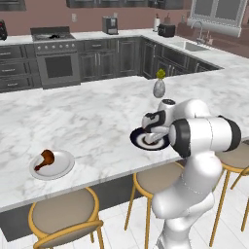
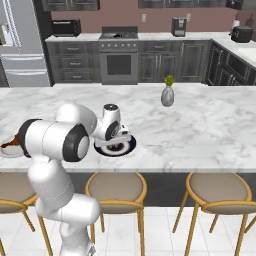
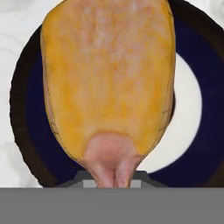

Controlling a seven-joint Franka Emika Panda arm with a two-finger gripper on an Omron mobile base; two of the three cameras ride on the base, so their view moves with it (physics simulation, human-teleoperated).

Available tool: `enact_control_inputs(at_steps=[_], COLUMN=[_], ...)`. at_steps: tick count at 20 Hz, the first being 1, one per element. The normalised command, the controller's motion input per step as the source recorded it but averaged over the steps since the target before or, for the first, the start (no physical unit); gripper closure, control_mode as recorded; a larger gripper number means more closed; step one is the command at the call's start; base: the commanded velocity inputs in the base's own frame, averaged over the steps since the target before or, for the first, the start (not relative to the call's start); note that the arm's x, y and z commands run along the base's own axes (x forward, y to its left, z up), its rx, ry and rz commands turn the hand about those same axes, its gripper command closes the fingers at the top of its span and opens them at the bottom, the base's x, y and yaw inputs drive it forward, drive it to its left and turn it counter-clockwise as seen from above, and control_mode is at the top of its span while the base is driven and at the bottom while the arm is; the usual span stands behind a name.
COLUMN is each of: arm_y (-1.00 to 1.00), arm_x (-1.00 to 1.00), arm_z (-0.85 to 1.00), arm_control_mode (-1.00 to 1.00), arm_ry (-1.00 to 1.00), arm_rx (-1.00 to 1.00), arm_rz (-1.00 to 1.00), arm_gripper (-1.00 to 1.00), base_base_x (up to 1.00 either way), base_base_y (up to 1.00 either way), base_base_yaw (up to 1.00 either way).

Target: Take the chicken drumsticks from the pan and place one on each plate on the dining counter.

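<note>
My gripper (image 3: 114,177) is shut on the narrow end of the golden-tan chicken drumstick (image 3: 109,83), which hangs just over the dark plate (image 3: 26,92) with its black rim. That plate (image 1: 137,139) lies near the front edge of the dining counter (image 1: 97,114), under my hand (image 1: 156,137). In the right base view the gripper (image 2: 116,142) points down at the dark plate (image 2: 130,145). The reddish-brown drumstick (image 1: 46,158) lies on the pale plate (image 1: 62,168) further left. A small dark shape on the far stove (image 1: 52,35) may be the pan.
A grey vase (image 1: 159,86) with a yellow-green sprig stands on the counter behind the dark plate. Yellow-rimmed stools (image 1: 65,209) line the counter's near side. Dark cabinets, an oven (image 2: 119,62) and a fridge (image 2: 22,45) stand along the back wall.
</note>
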Motion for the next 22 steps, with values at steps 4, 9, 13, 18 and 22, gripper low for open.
enact_control_inputs(at_steps=[4, 9, 13, 18, 22], arm_y=[0.01, 0.0, 0.0, 0.0, 0.01], arm_x=[0.22, 0.17, 0.15, 0.1, 0.11], arm_z=[-0.18, -0.18, -0.16, -0.1, -0.09], arm_control_mode=[-1.0, -1.0, -1.0, -1.0, -1.0], arm_ry=[0.0, 0.0, 0.0, 0.0, 0.0], arm_rx=[0.0, 0.0, 0.0, 0.0, 0.0], arm_rz=[0.0, 0.0, 0.0, 0.0, 0.0], arm_gripper=[1.0, 1.0, 1.0, -1.0, -1.0], base_base_x=[0.0, 0.0, 0.0, 0.0, 0.0], base_base_y=[0.0, 0.0, 0.0, 0.0, 0.0], base_base_yaw=[0.0, 0.0, 0.0, 0.0, 0.0])
